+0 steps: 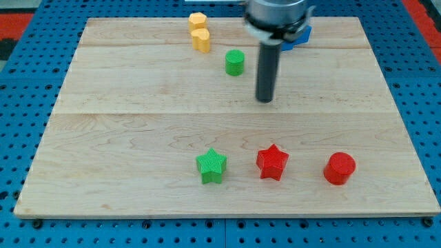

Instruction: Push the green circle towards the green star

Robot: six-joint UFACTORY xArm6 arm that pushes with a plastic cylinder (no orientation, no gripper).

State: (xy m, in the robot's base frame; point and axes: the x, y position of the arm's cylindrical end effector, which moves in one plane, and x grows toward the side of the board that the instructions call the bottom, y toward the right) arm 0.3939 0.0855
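Observation:
The green circle point(235, 62) stands near the view's top, middle of the wooden board point(124, 131). The green star point(211, 167) lies near the view's bottom, a little left of the circle's column. My tip point(265, 100) is on the board to the right of and below the green circle, apart from it, and well above the green star.
A red star point(272, 162) lies right of the green star, and a red circle point(339, 169) further right. Two yellow blocks point(199, 31) sit at the top, left of the green circle. A blue block point(301, 34) is partly hidden behind the arm at the top.

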